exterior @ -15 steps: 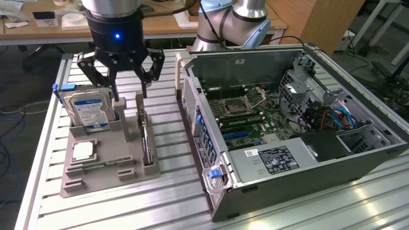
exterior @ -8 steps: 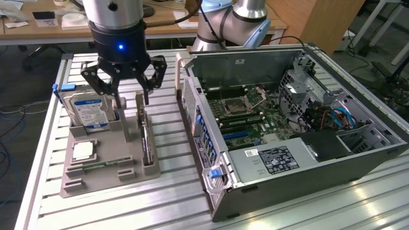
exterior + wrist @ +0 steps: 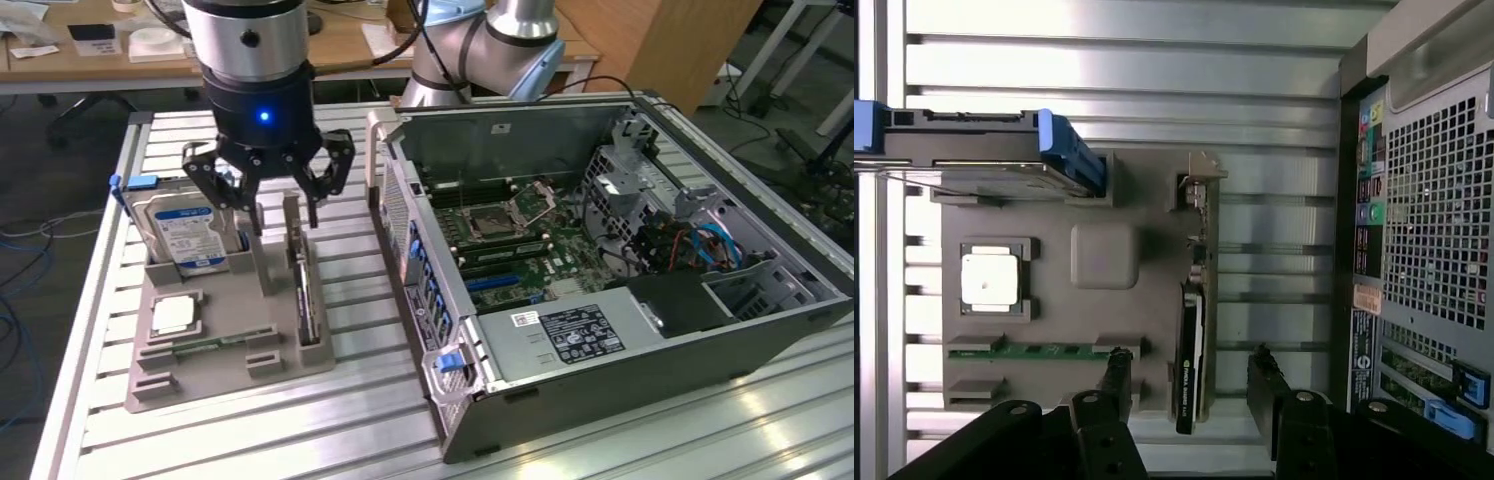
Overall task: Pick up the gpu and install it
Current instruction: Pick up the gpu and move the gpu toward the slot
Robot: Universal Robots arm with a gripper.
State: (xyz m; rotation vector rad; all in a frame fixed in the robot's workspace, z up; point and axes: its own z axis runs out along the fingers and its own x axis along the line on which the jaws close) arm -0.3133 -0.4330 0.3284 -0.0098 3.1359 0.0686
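black gripper, fingers spread, above gpu on edge

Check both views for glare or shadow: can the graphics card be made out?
Exterior view: light streaks the table beside the computer case; the graphics card sits dim in its holder. Wrist view: the table washes out white, the chip glares, but the graphics card shows plainly inside the dark, open gripper.

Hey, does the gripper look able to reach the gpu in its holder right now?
Probably yes. The gripper is open above the gpu, its fingers on either side of the card; nothing lies over it, and the hard drive stands apart.
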